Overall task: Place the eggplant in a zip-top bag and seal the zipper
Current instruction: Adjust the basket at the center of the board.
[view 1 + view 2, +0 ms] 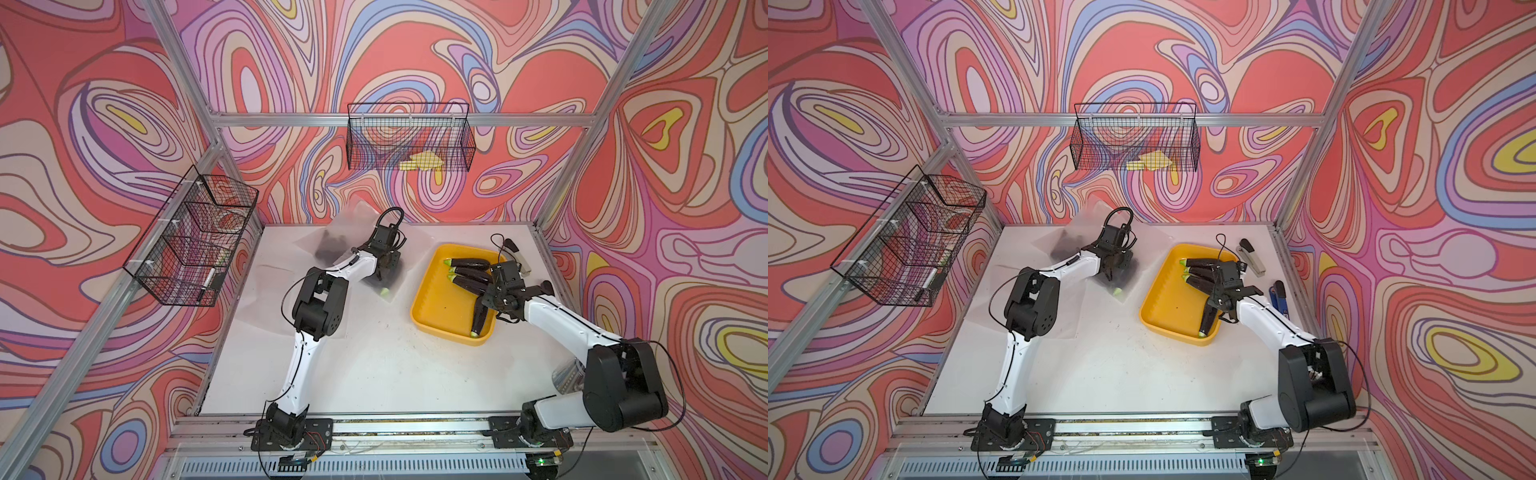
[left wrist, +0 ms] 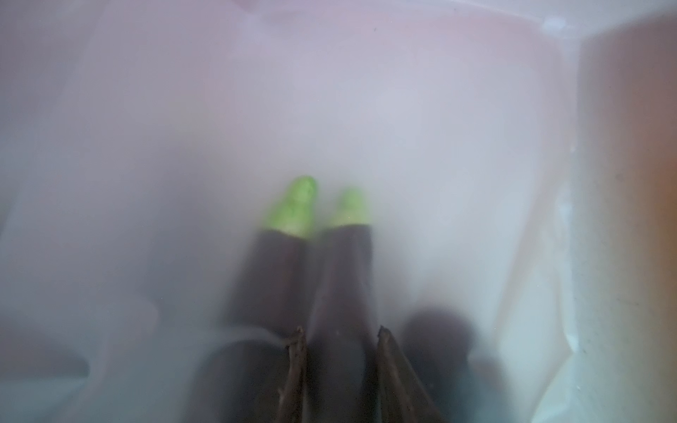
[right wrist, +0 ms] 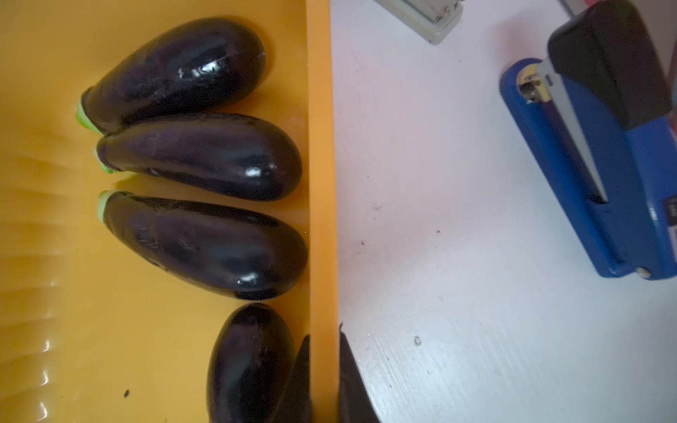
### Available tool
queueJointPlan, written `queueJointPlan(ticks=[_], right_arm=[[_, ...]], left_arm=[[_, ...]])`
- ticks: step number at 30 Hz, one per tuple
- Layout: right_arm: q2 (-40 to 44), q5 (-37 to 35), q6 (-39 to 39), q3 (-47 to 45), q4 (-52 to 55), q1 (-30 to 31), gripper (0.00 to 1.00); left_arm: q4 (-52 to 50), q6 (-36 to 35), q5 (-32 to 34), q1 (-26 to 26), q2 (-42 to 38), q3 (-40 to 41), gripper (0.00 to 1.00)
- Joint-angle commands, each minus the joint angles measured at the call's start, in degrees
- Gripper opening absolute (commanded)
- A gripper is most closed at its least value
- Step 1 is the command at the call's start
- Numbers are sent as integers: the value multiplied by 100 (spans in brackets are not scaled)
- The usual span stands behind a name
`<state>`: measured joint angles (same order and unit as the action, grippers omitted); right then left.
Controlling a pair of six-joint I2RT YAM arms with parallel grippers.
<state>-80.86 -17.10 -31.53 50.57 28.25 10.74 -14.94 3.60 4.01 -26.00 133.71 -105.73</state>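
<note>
Purple-black eggplants (image 3: 205, 157) are split two ways right now. Four sit in the yellow tray (image 3: 320, 146) near the right edge of the white table (image 1: 374, 365): three lie side by side with their green stems pointing away from the tray wall, and the fourth eggplant (image 3: 252, 366) is just beside that wall. At least two more are inside the frosted zip-top bag (image 1: 332, 232), which lies at the table's far edge, left of the middle. The left wrist view is foggy because it looks through the film, but the left gripper (image 2: 340, 351) has a finger on either side of one bagged eggplant (image 2: 340, 285). I'd say it's still closing, not pinching that one, hard to tell. The right gripper (image 3: 324, 366) is the odd bit: one finger is inside the tray next to the fourth eggplant, the other is on the table side, and the jaws look clamped on the tray's wall, not on any veg. My read is we're mid-loading and sealing is a long way off (I can't see the zipper or whether the mouth is open). Next move imo: the right jaws let go, but stay at the tray's wall, with the left holding the bag mouth open. A blue stapler (image 3: 604, 183) and a pale stapler (image 3: 421, 18) sit between the tray and the right edge, apart from the gripper.
</note>
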Motion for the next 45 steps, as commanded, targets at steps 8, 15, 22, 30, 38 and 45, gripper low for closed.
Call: queueJointPlan(ticks=[8, 15, 22, 30, 38, 45], right_arm=[[306, -356, 369, 439, 255, -105, 13], [434, -402, 558, 511, 262, -143, 14], [500, -226, 493, 234, 87, -151, 14], [615, -367, 363, -213, 9, -174, 17], [913, -471, 310, -549, 7, -252, 20], [1182, 134, 812, -309, -437, -189, 27]], left_arm=[[-914, 790, -1124, -232, 65, 99, 29], [-458, 1340, -1495, -462, -79, 378, 29], [-161, 1689, -1231, -529, -95, 331, 29], [-6, 1486, -1364, -430, -592, 101, 32], [-150, 1381, -1166, -12, -1354, 499, 31], [-934, 1236, 200, 101, -2255, 903, 31]])
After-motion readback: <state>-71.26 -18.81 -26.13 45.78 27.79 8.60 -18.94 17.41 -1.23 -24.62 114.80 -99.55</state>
